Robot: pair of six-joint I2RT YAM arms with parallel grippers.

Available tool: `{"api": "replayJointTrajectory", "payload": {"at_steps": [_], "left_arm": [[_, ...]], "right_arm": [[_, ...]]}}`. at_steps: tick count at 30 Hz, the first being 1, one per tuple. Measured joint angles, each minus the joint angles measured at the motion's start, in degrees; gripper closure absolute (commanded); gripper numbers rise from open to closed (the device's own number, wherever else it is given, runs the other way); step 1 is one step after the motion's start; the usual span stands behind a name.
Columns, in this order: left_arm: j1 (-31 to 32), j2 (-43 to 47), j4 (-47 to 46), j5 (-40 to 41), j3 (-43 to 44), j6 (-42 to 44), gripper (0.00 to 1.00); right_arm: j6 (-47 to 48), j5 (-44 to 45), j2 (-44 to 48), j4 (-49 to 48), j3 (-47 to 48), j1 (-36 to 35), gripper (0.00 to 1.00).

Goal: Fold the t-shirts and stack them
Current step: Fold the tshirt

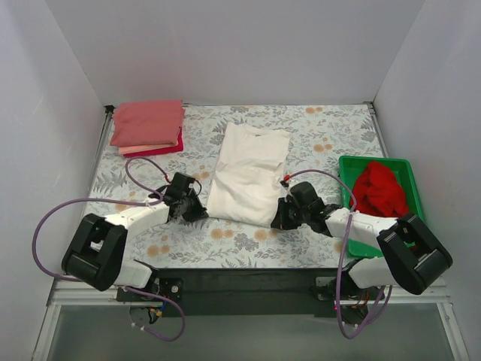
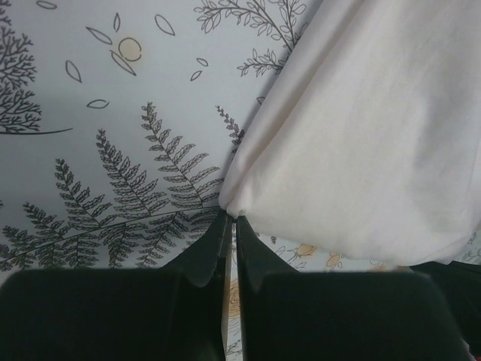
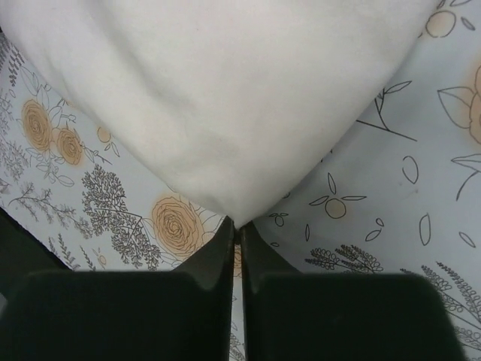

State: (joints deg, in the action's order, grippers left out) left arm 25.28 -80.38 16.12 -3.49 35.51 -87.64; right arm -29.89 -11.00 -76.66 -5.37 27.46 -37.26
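as left end effector (image 2: 229, 219) and right end effector (image 3: 234, 224) clamp it, one t-shirt (image 1: 249, 173) lies.

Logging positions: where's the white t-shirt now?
Top view: the white t-shirt lies mid-table between the pink stack and green tray, near corners pinched by the left gripper and right gripper.
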Motion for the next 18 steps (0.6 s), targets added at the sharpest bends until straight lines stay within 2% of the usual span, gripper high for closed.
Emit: {"api": "replayJointTrajectory", "payload": {"at_steps": [4,7,11,15,18], "left_arm": [[0.13,5.25,0.39,-0.07,-2.99,-1.88,1.0],[1.7,13.79,2.19,0.02,-6.75,-5.11,1.0],[5.73,27.15,9.62,0.9,-9.38,-9.6,1.0],[7.21,38.05,19.1,1.11,-7.82,-12.33,1.0],[7.5,42.07,25.31,1.18,-2.67,-12.72,1.0]], "right_arm": [[-0.37,1.64,1.6,2.34,0.02,-1.97,0.99],[-0.42,3.15,6.51,6.54,0.0,-5.16,0.99],[-1.4,2.78,16.35,13.6,-0.31,-8.9,0.99],[-1.66,0.52,25.7,21.51,-0.35,-10.64,0.99],[-1.27,-1.46,31.01,28.02,1.44,-10.86,0.99]]}}
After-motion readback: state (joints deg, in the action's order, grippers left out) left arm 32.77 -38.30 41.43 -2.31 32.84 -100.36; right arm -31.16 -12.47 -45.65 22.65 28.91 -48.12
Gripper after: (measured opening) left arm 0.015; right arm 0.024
